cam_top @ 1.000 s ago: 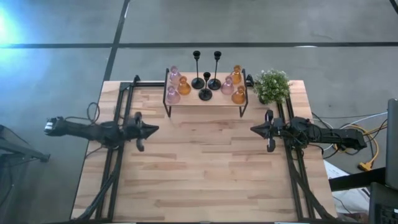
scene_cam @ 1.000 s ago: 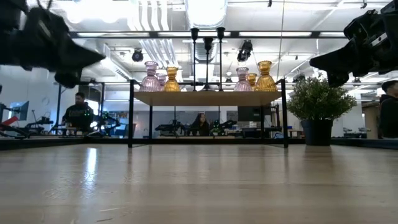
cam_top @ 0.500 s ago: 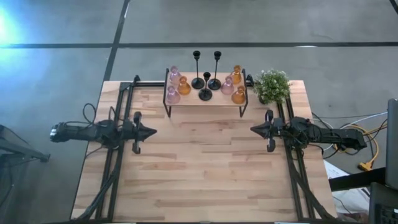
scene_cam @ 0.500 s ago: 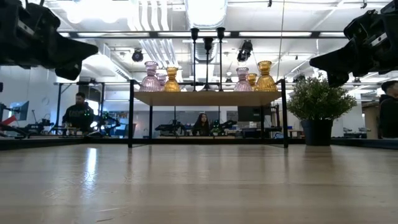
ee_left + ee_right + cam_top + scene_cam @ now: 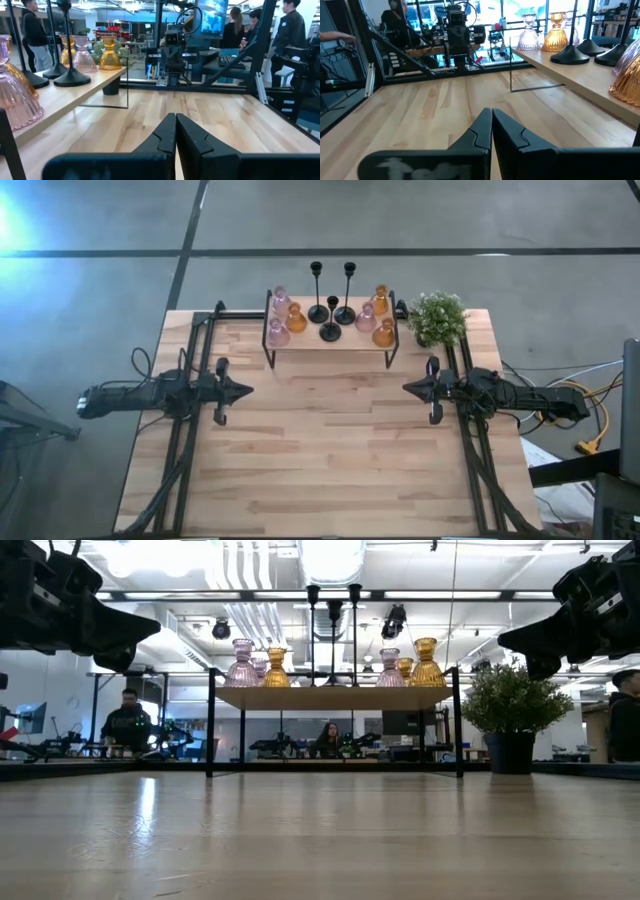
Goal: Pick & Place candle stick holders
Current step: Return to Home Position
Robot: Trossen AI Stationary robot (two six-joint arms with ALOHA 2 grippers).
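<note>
From above, all nine candle stick holders [image 5: 331, 320] stand on the small black-framed shelf [image 5: 330, 342] at the far edge of the desk [image 5: 330, 460]: three black stemmed ones in the middle, with pink and amber glass ones grouped at each end. A green plant [image 5: 437, 317] sits just beside the shelf's right end. The left hand [image 5: 245, 389] hangs over the desk's left side and the right hand [image 5: 408, 388] over its right side, tips pointing toward each other, well apart from each other and from the shelf. From desk height, the glass holders line the shelf board [image 5: 330, 697] and the black stems rise above them; both arms hang high at the picture's edges, clear of the desk top, and people [image 5: 127, 720] sit in the room behind. The left wrist view shows that arm's fingers [image 5: 167, 131] pressed together with nothing between them, the shelf with its holders off to one side, and people standing beyond the desk. The right wrist view shows its own fingers [image 5: 482, 125] likewise closed and empty, with the shelf, black bases and glass holders alongside.
</note>
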